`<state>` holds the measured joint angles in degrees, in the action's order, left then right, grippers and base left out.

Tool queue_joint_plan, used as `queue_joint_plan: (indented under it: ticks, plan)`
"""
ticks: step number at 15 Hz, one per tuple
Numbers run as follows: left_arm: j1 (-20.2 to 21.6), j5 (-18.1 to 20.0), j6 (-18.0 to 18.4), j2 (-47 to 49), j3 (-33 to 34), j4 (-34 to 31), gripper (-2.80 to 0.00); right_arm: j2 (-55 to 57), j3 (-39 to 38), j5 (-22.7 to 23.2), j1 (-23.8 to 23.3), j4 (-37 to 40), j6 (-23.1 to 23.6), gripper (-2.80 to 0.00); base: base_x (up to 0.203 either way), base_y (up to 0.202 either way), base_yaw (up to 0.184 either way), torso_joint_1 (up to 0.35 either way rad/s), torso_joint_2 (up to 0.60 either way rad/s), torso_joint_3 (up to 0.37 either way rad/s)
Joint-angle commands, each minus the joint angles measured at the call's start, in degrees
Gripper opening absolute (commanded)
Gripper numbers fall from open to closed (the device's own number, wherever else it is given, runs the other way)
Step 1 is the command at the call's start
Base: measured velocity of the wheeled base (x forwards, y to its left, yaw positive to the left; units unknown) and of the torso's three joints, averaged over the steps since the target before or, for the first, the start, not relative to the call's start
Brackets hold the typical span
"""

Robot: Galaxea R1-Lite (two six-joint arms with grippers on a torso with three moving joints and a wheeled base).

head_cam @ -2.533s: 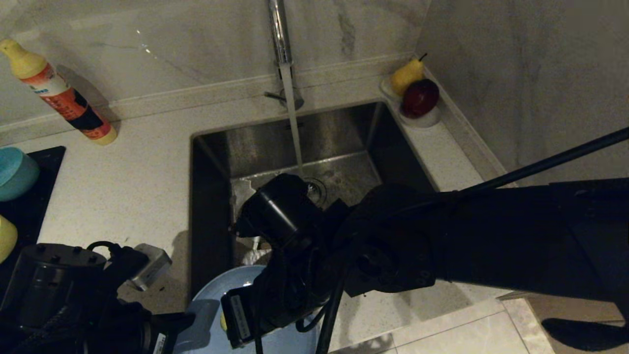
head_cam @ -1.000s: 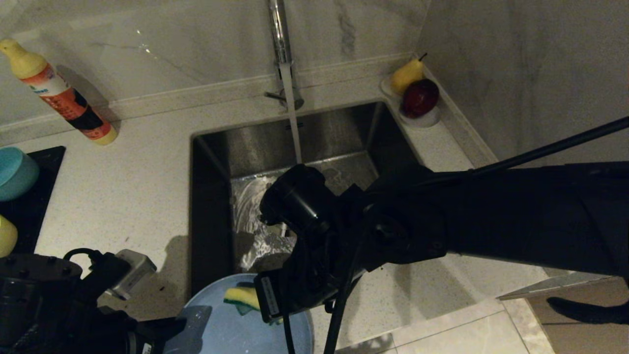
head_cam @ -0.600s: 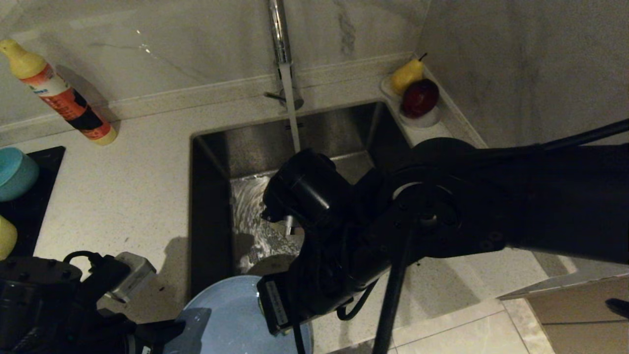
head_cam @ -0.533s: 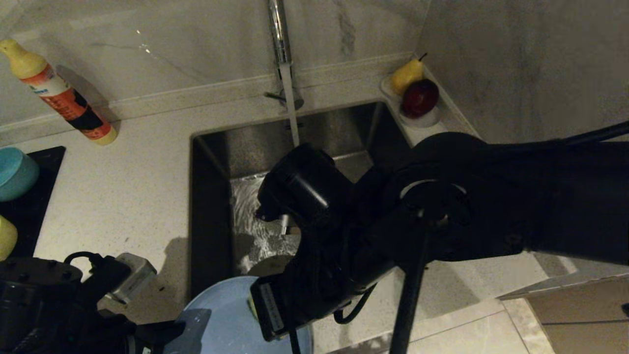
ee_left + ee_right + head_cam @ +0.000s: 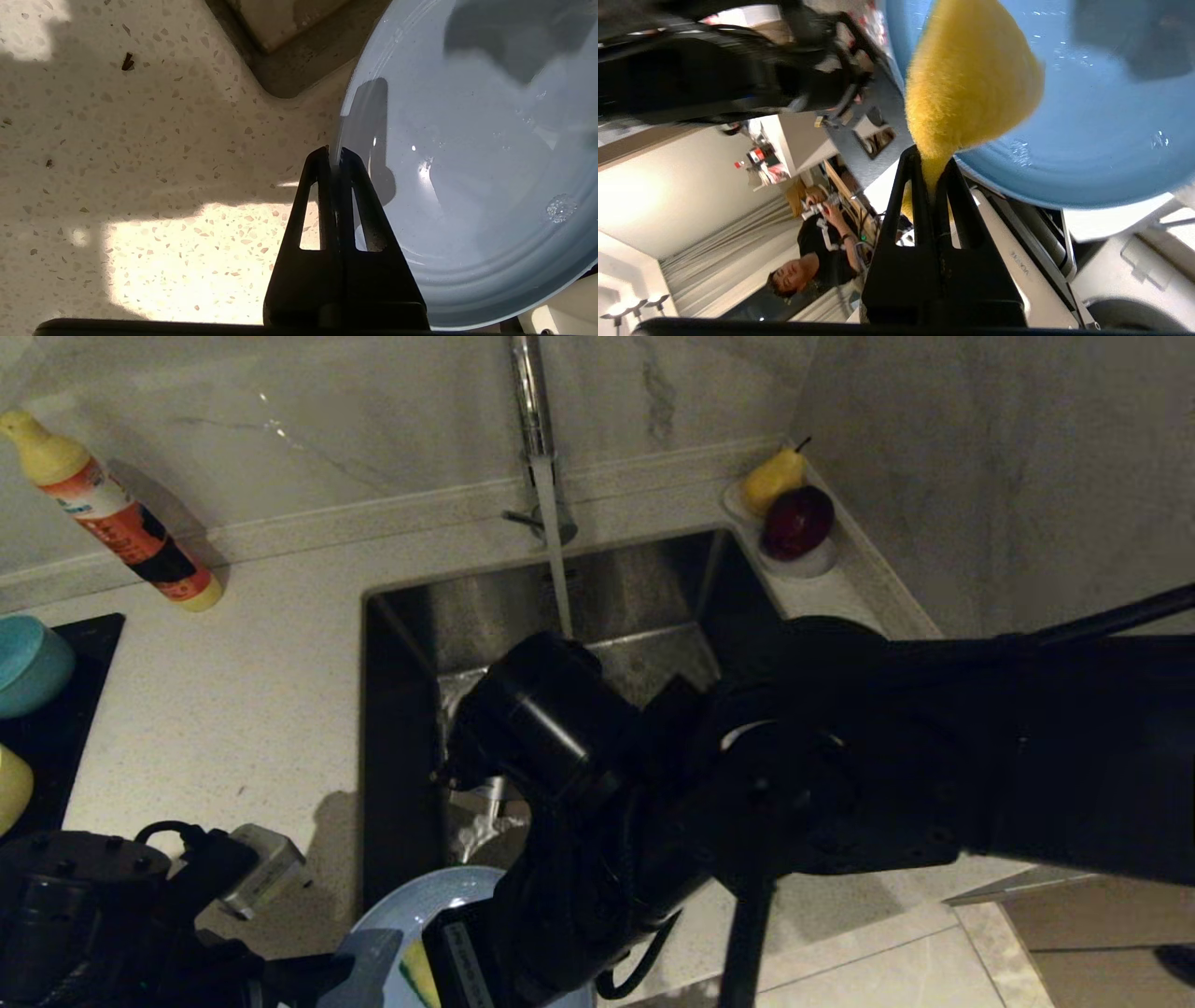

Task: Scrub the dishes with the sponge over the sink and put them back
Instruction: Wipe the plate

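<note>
My left gripper (image 5: 333, 151) is shut on the rim of the light-blue plate (image 5: 467, 163) and holds it over the near edge of the sink (image 5: 653, 579). In the head view the plate (image 5: 411, 905) shows at the bottom, mostly hidden by my right arm. The right gripper (image 5: 931, 161) is shut on the yellow sponge (image 5: 966, 84), which is pressed against the wet plate (image 5: 1101, 130). A sliver of the sponge (image 5: 415, 975) shows in the head view. The teal bowl (image 5: 28, 663) and the yellow bowl (image 5: 11, 789) sit far left.
Water runs from the chrome tap (image 5: 530, 401) into the sink. A detergent bottle (image 5: 112, 518) stands at the back left. A small white dish with a pear (image 5: 773, 478) and a red apple (image 5: 798, 521) sits at the sink's back right corner. The bowls rest on a black mat (image 5: 56, 737).
My right arm has swept the sponge across the plate from its far part toward its near left part. The left gripper has kept its hold on the rim.
</note>
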<state>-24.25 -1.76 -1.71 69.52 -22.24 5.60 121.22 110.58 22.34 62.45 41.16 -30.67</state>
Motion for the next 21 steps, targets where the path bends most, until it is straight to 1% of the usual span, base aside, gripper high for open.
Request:
queue_joint_plan:
  ticks: [1, 5, 9, 13, 21]
  plan:
    - [-0.01, -0.07, -0.05, 0.61, 0.34, 0.03, -2.8, 4.33, -0.01, 0.21, 0.04, 0.11, -0.18, -2.8, 0.0, 0.0, 0.0, 0.0, 0.0, 0.0]
    - [-0.01, -0.09, 0.04, 0.26, 0.26, 0.03, -2.8, 7.0, -0.01, 2.52, -0.12, -0.37, -0.18, -2.8, 0.0, 0.0, 0.0, 0.0, 0.0, 0.0]
    - [-0.01, -0.18, 0.04, 0.17, 0.7, 1.79, -2.8, 7.28, -0.19, 2.57, -2.45, -0.2, -0.18, -2.8, 0.0, 0.0, 0.0, 0.0, 0.0, 0.0]
    - [-0.01, -0.18, 0.04, 0.09, 0.97, 1.88, -2.8, 7.19, -0.64, 2.54, -5.01, 0.7, -0.62, -2.8, 0.0, 0.0, 0.0, 0.0, 0.0, 0.0]
    - [-0.01, -0.18, -0.05, -0.99, 2.11, 1.96, -2.8, 2.53, -0.76, 2.4, -5.94, 5.16, -0.54, -2.8, 0.0, 0.0, 0.0, 0.0, 0.0, 0.0]
